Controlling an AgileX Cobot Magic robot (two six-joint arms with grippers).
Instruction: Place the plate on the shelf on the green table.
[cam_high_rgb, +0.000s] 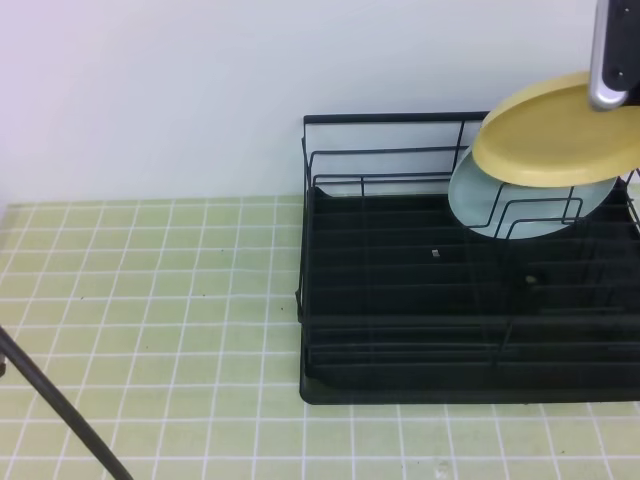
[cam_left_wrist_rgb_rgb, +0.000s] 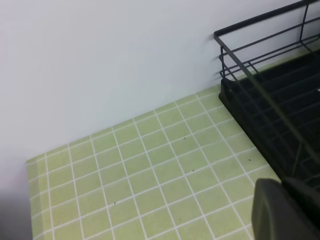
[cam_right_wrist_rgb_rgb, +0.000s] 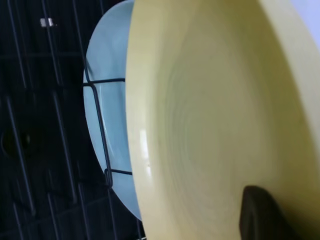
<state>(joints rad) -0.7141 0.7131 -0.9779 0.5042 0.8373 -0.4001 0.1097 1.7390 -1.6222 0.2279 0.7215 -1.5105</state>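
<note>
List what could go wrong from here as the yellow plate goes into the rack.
1. The yellow plate hangs tilted right above the blue-green plate already standing in the wire dividers; lowering it could knock that plate or land in the taken slot.
2. The right gripper seems to pinch only the rim, so the plate may slip or swing.

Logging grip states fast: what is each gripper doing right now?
Left gripper: shut, holding nothing.
Right gripper: shut on the yellow plate.

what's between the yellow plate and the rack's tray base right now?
The pale blue-green plate, leaning in the wire dividers of the rack, sits directly under the yellow plate held by the right gripper. Exterior high shows it; right wrist confirms.
</note>
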